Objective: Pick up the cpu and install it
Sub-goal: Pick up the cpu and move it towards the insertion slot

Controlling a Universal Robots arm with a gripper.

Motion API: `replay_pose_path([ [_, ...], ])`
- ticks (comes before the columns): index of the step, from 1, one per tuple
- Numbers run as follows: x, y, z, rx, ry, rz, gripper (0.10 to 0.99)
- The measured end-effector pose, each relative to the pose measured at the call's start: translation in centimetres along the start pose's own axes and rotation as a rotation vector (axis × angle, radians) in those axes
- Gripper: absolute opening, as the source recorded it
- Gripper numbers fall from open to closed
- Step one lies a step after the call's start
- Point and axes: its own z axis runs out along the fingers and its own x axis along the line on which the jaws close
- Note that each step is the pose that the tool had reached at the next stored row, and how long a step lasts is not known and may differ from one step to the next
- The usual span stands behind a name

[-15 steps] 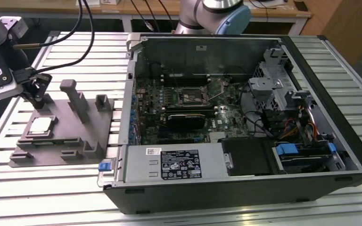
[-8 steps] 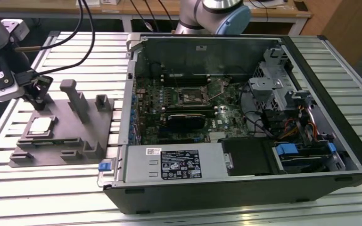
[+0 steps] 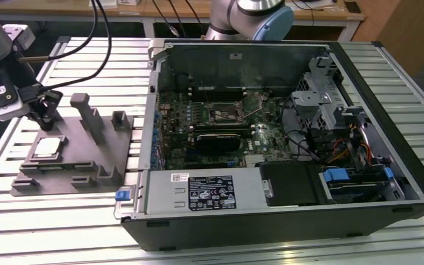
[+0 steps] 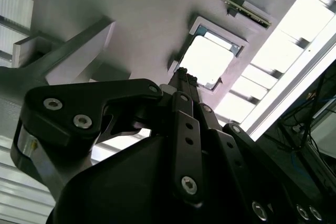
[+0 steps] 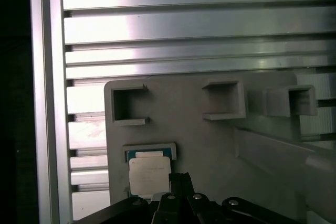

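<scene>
Showing, at the exterior view's left, the gripper [image 3: 48, 125] hanging tip-down over the far part of the grey tray [image 3: 72, 182], fingers pressing together and pinching nothing.

Placing the cpu [image 3: 48, 147] just below the fingertips and slightly to their near side, lying flat, pale side up, in a shallow square recess [image 3: 29, 153] of the tray. Appearing apart from the claw in the exterior view, though not settling contact for certain. Being square, offering no long axis, only edges running parallel to the tray's own edges.

Confirming the same relation in both wrist views: closed fingertips [image 4: 184, 75] sitting at one edge of the cpu [image 4: 208, 60], and likewise pointing at the chip's edge [image 5: 149, 176] rather than straddling it. Judging that a grasp is calling for the fingers to spread first.

Resting the tray on a slatted aluminium table [image 3: 64, 232], with upright blocks [image 3: 86, 113] rising just right of the recess and narrowing the room on that side.

Moving right: lying open on its side, the computer case [image 3: 286, 226], well apart from the cpu, with the dark square socket [image 3: 223, 113] sitting near the middle of the board inside.
</scene>
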Motion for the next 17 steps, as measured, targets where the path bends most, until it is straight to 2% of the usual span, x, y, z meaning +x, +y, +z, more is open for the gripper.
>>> replay_pose_path([
  [17,0.04,-0.11,0.53,0.001,-0.0001,0.000,0.106],
])
